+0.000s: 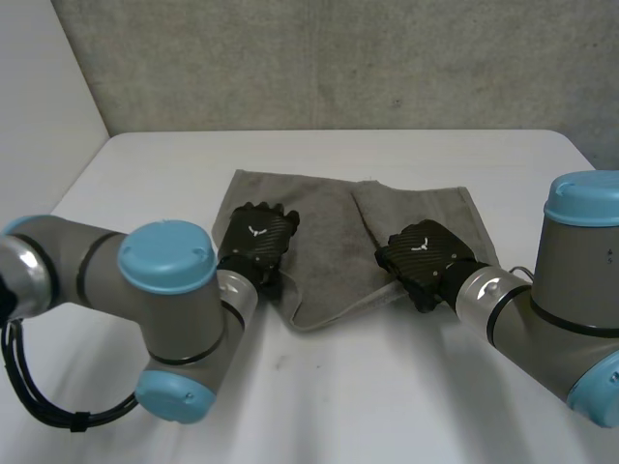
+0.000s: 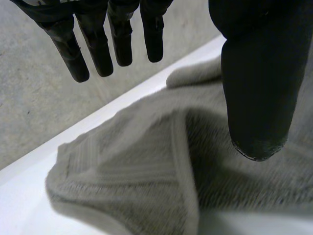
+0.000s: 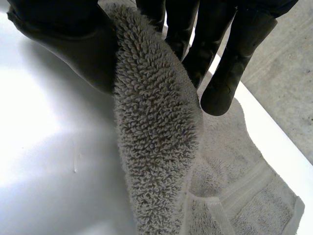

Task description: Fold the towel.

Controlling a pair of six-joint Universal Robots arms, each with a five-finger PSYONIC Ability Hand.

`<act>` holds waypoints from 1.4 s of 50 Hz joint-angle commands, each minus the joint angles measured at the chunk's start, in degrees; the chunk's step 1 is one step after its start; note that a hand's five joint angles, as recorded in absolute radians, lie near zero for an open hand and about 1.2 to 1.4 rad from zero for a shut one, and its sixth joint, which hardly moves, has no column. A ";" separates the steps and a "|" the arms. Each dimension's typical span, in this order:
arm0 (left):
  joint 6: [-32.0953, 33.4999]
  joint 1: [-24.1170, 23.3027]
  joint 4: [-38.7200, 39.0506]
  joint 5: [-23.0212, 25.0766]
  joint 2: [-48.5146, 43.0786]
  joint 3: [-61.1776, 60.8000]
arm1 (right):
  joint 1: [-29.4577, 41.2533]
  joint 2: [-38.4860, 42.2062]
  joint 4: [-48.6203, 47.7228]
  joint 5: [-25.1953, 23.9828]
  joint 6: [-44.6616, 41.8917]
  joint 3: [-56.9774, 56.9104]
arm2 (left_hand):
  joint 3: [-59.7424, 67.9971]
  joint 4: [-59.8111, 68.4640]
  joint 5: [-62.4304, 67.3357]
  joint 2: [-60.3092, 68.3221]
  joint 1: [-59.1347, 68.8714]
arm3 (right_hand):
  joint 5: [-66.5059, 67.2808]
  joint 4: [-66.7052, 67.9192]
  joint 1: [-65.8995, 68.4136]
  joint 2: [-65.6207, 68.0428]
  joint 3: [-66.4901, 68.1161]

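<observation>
Closest to the head camera: left arm (image 1: 164,319) at 8 o'clock and right arm (image 1: 571,290) at 4 o'clock, thick grey cylinders with rounded light-blue caps. Past them, on the smooth white counter (image 1: 387,387), towel (image 1: 329,232) of grey terry, near the centre and slightly toward 12 o'clock. Lies rumpled, roughly rectangular, with a deep crease down its middle and its near edge tapering to a blunt point at 6 o'clock.

Left hand (image 1: 254,237), black with a woven carbon look, over the towel's 9 o'clock part. Seen from the left wrist, fingers (image 2: 98,49) straight and spread, thumb (image 2: 254,88) well apart from them, holding nothing. Below them, towel (image 2: 137,171) with a flat ribbed band and a rolled hem.

Right hand (image 1: 423,253) at the towel's 3 o'clock part. Seen from the right wrist, pinches a raised fold of towel (image 3: 156,137) between thumb (image 3: 73,49) and fingers (image 3: 230,73). Looped pile coarse and nubbly on that fold, a flat woven band beyond the fingertips.

Rough grey wall (image 1: 338,58) at 12 o'clock.
</observation>
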 commanded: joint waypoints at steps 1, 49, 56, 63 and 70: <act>6.16 0.09 2.05 -2.14 -4.42 2.19 | -0.13 -0.07 -0.25 -0.12 -0.05 0.11 | 10.71 10.81 10.63 10.73 10.81 | 2.98 3.20 3.85 3.89 3.68; 15.13 8.79 -1.26 3.48 30.72 -15.47 | -1.53 -9.12 15.28 -0.91 2.50 -7.79 | 60.34 60.44 60.27 60.37 60.44 | 2.98 3.20 3.85 3.89 3.68; 15.13 9.06 -9.96 6.38 33.72 -16.08 | -1.97 -9.47 27.40 -0.91 -3.29 -9.29 | 60.34 60.44 60.27 60.37 60.44 | 2.98 3.20 3.85 3.89 3.68; 15.13 9.67 -15.34 7.88 33.11 -18.02 | -1.97 -9.56 33.32 -0.83 -9.28 -7.80 | 60.34 60.44 60.27 60.37 60.44 | 2.98 3.20 3.85 3.89 3.68; 15.92 10.29 -18.67 8.14 24.42 -17.67 | -1.80 -4.74 35.95 -0.04 -14.89 -4.46 | 60.34 60.44 60.27 60.37 60.44 | 2.98 3.20 3.85 3.89 3.68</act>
